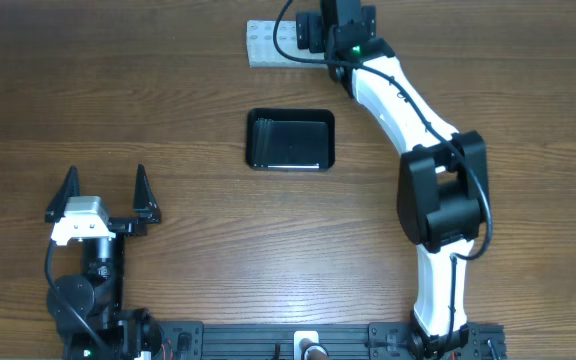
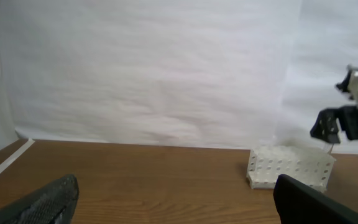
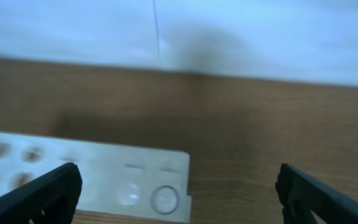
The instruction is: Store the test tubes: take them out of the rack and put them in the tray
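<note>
Rack: the white test-tube rack [image 1: 266, 45] stands at the far edge of the desk [image 1: 118, 80], near the middle of its width.
Tray: the black tray [image 1: 290, 140] lies on the desk nearer the arm bases than the rack and apart from it.
Right hand: the right hand [image 3: 178, 174] hangs above the rack's right end, with its two fingers spread wide apart and nothing between them.
Left hand: the left hand [image 1: 105, 175] sits near its own base, well apart from both rack and tray. Its fingers are spread and it holds nothing.
Right arm: the white right arm [image 1: 398, 100] slants from its base up to the rack, passing just beside the tray's right side without covering it.
Backdrop: a white sheet [image 2: 142, 74] hangs behind the desk's far edge.
Top view: it gives the layout of rack, tray and both arms, but the right arm's wrist covers the rack's right end.
Right wrist view: it looks down on the rack's top face, where round rims [image 3: 165, 198] show in the corner holes. They are too blurred to tell tube from bare hole.
Left wrist view: it shows the rack's perforated side wall from well above the desk, with the right hand above its end.
</note>
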`<state>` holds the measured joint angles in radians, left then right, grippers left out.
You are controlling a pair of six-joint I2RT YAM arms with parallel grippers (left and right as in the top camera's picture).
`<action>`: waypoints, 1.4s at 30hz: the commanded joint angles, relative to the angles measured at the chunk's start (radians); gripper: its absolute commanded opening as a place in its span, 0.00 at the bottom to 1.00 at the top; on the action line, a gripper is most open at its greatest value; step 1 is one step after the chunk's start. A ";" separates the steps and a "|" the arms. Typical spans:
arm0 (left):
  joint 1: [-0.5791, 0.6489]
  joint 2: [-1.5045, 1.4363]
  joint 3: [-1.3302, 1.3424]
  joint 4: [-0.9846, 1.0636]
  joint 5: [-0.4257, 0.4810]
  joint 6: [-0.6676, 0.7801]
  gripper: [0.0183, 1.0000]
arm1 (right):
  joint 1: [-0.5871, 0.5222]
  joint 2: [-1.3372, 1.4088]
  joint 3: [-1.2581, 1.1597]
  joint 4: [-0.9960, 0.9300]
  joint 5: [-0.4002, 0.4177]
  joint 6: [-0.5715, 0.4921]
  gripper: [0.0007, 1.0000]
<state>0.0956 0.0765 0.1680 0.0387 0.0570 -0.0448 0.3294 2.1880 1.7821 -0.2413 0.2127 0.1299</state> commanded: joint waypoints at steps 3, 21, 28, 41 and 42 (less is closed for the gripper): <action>-0.005 -0.006 -0.007 0.003 0.014 0.006 1.00 | 0.003 0.022 0.005 0.027 0.005 0.013 0.95; -0.005 -0.006 -0.007 0.003 0.014 0.006 1.00 | -0.001 0.076 0.005 0.066 -0.037 0.030 0.58; -0.005 -0.006 -0.007 0.003 0.014 0.006 1.00 | -0.001 0.077 0.005 0.074 -0.040 0.030 0.42; -0.005 -0.006 -0.007 0.003 0.014 0.006 1.00 | -0.001 0.077 0.005 0.073 -0.040 0.030 0.16; -0.005 -0.006 -0.007 0.003 0.014 0.006 1.00 | -0.001 0.077 0.005 0.073 -0.040 0.030 0.16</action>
<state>0.0956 0.0765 0.1680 0.0391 0.0570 -0.0448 0.3294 2.2585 1.7817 -0.1734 0.1783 0.1566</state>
